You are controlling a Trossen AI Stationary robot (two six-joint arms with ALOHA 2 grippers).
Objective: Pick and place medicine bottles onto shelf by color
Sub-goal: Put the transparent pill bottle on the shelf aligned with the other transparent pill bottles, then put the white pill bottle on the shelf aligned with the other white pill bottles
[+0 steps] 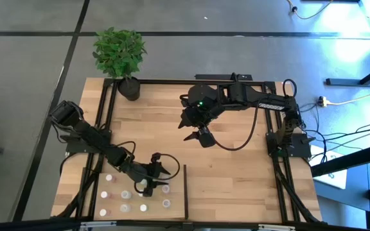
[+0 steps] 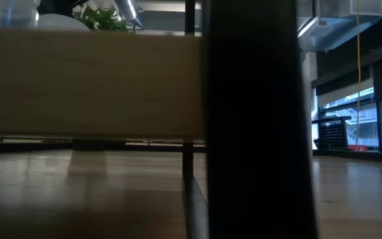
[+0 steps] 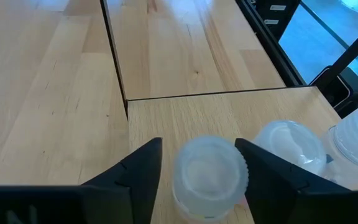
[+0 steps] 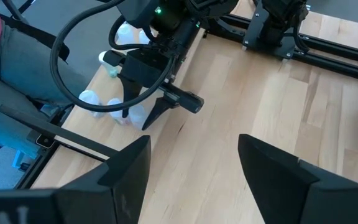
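Several small medicine bottles (image 1: pixel 124 208) with white or pinkish tops stand on their bases on the shelf (image 1: pixel 175 215), a light-wood panel with black rails at the table's near left. My left gripper (image 1: pixel 151 181) reaches low over the shelf. It is open, with one white-capped bottle (image 3: pixel 209 177) upright between its fingers. Two more bottles (image 3: pixel 289 144) stand close beside it. My right gripper (image 1: pixel 201 136) hangs open high over the table's middle, holding nothing; its fingers (image 4: pixel 129 168) show wide apart in the right wrist view. My left gripper stands with one finger on each side of the white-capped bottle's top, slanting down from the table's left. A gap shows between one finger (image 3: pixel 143 171) and the cap. The other finger (image 3: pixel 260 171) is right against the cap's edge (image 3: pixel 246 174); whether it touches, I cannot tell. The bottle stands on the shelf.
A potted plant (image 1: pixel 129 86) stands at the table's far left corner. A short black divider bar (image 1: pixel 185 186) edges the shelf on the right. Bare tabletop (image 1: pixel 236 186) lies right of it. A seated person's leg (image 4: pixel 5 68) shows beyond the table's near edge.
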